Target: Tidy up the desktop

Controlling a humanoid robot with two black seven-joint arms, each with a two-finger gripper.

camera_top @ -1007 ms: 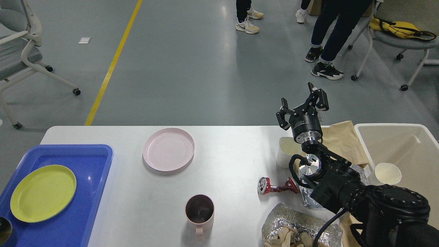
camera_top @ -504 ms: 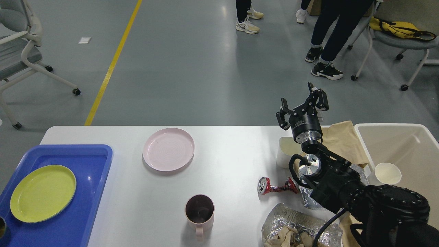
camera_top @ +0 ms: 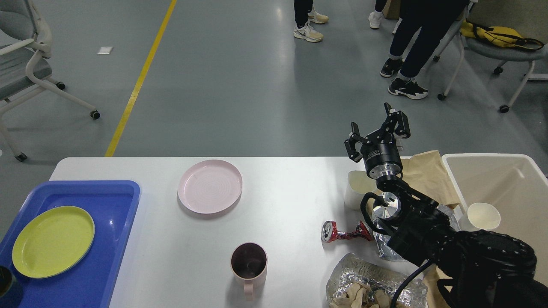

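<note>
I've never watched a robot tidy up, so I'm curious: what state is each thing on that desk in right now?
Right gripper: raised, jaws open, empty.
Pink plate: empty, flat on the desktop.
Yellow plate: empty, in the blue tray.
Mug: upright.
Can: crushed, on its side.
Paper cup: upright in the bin.

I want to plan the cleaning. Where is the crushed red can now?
In the head view, the crushed red can lies on the right part of the desktop, between the pink mug and the foil.
</note>
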